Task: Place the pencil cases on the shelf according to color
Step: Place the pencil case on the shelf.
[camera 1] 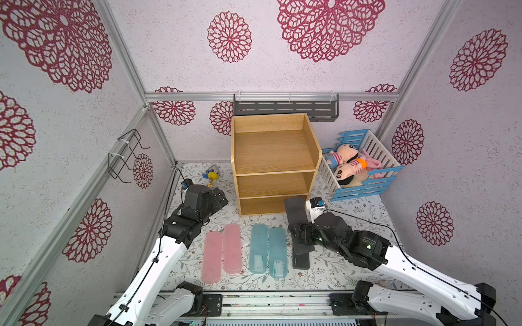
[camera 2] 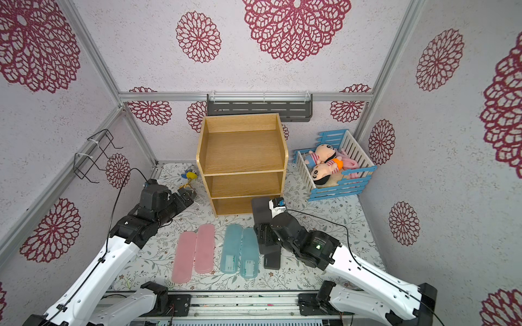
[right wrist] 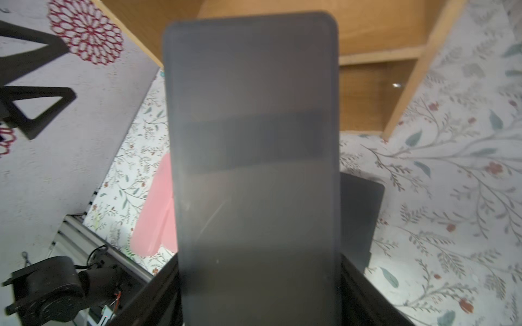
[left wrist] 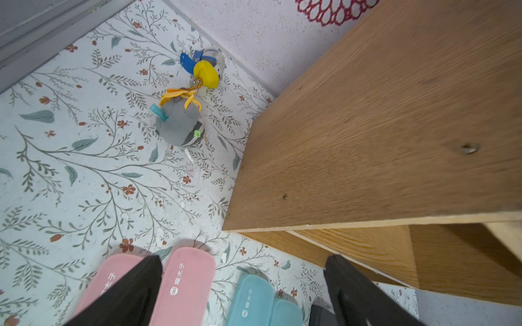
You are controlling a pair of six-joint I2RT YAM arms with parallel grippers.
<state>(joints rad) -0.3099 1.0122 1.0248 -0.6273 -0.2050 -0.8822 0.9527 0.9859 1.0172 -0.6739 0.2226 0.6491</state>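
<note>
- In both top views, my right gripper (camera 1: pixel 300 235) was clamped across the width of a black case (camera 1: pixel 295 213), with the case's far end at the right front corner of the shelf (camera 1: pixel 274 149). I could not tell whether that end was inside the lowest level.
- A second black case (camera 1: pixel 301 259) lay flat on the table (camera 1: pixel 353 214), partly under the held one.
- The pink cases (camera 1: pixel 212 256) (camera 1: pixel 232 248) and the teal cases (camera 1: pixel 258 248) (camera 1: pixel 278 252) lay side by side in a row in front of the shelf. All three shelf levels were bare.
- My left gripper (camera 1: pixel 219 197) hung to the left of the shelf, well apart from every case.
- In the left wrist view, my left gripper (left wrist: pixel 243 259) had its fingers (left wrist: pixel 127 293) spread apart with nothing between them. The pink and teal cases lay below it, and the shelf's side wall was close by.
- In the right wrist view, the held black case (right wrist: pixel 254 155) filled the middle, pinched between my right gripper's fingers (right wrist: pixel 158 293). The second black case (right wrist: pixel 358 214) lay beneath it, with the shelf's open front beyond.
</note>
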